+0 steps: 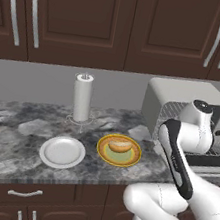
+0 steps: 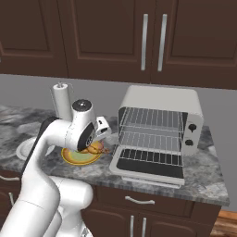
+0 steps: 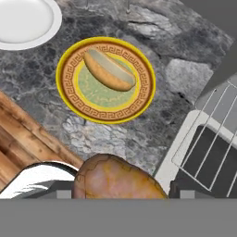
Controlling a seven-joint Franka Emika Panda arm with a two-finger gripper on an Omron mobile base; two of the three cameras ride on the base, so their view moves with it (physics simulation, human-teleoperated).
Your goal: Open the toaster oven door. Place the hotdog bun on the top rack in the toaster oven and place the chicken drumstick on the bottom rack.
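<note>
Chicken drumstick point(image 3: 118, 178) sits pinched in the gripper point(image 2: 95, 147), carried above the table point(image 3: 152, 115) between the yellow plate point(image 3: 69, 97) and the open toaster oven point(image 2: 159, 132). Its door point(image 2: 148, 169) lies flat. The hotdog bun point(image 3: 109, 69) rests on the plate. My worry: the plump drumstick could catch the bottom rack point(image 2: 150, 139) edge going in and slip loose.

Dark wood cabinets point(image 1: 76, 20) — marble counter point(image 1: 11, 136)
</note>
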